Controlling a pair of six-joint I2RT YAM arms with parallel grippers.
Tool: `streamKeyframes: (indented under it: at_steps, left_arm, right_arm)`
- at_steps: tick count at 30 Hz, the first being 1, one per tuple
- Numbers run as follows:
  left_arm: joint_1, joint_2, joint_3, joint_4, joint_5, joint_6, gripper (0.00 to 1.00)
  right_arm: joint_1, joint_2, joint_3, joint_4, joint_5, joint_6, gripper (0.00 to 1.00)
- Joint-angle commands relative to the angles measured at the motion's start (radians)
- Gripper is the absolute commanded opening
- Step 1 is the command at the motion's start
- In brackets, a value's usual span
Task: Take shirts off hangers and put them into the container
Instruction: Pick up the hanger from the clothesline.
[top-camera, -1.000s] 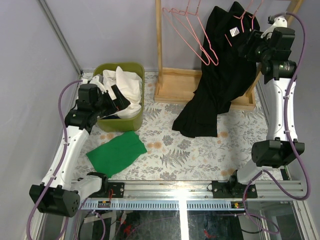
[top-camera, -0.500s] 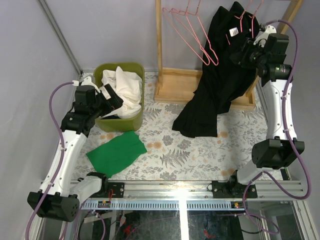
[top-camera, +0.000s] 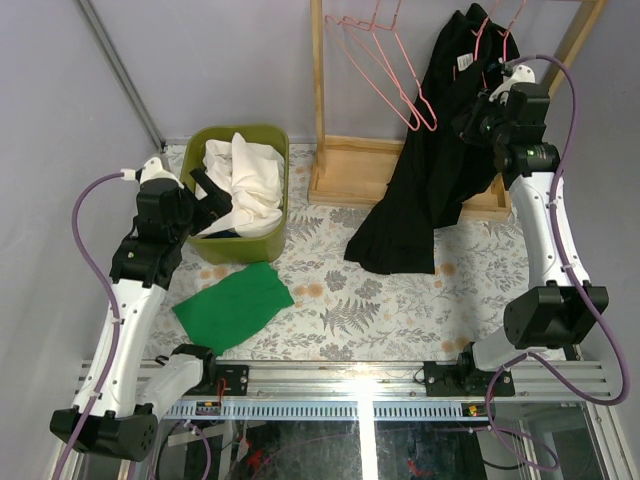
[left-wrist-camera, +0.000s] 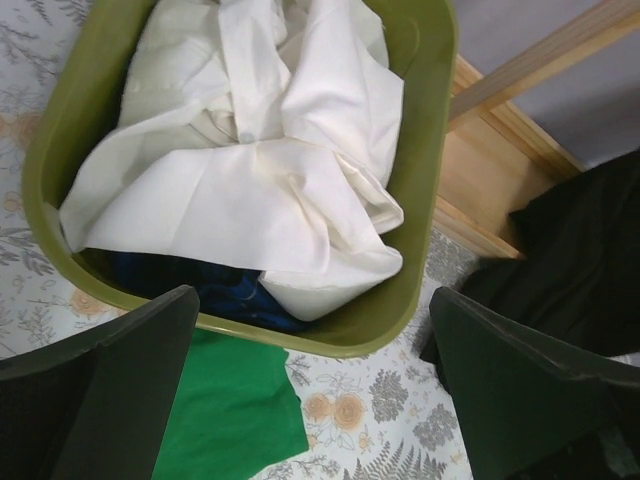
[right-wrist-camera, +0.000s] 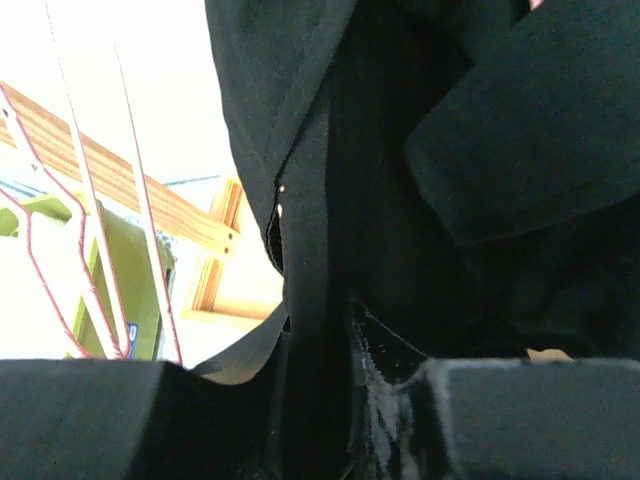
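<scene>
Right gripper (right-wrist-camera: 340, 400) at the black shirt (top-camera: 430, 190), one o'clock; clamped or not, can't tell. Left gripper (left-wrist-camera: 312, 300) gapes over the basket (left-wrist-camera: 430, 200). Next: tug shirt off its hanger (top-camera: 477, 38).

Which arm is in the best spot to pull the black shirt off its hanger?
The right arm. The right gripper is up at the hanging black shirt, with cloth between its fingers. The left gripper hangs open across the table, by the container holding a white shirt.
</scene>
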Motion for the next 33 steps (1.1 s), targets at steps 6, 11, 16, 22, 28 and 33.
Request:
streamKeyframes:
  at_steps: [6,11,16,22,28,33]
  left_arm:
    - [-0.004,-0.009,-0.023,0.069,0.115,0.009,1.00]
    - [-0.004,-0.014,-0.026,0.087,0.159,0.010,1.00]
    - [-0.003,-0.018,-0.026,0.096,0.186,0.024,1.00]
    - [-0.005,-0.018,-0.023,0.098,0.191,0.043,1.00]
    - [-0.004,-0.011,-0.019,0.101,0.198,0.049,1.00]
    - [-0.004,-0.017,-0.021,0.115,0.226,0.061,1.00]
  right_arm:
    - [0.007,-0.090,-0.045,0.177,0.080,0.030,0.03]
    - [0.006,-0.132,-0.103,0.277,0.048,0.064,0.00]
    - [0.007,-0.138,-0.097,0.309,-0.017,0.092,0.00]
    - [0.007,-0.157,-0.054,0.292,-0.068,0.027,0.00]
    - [0.007,-0.185,-0.034,0.218,-0.059,-0.047,0.00]
    - [0.007,-0.232,-0.084,0.209,-0.097,-0.050,0.00]
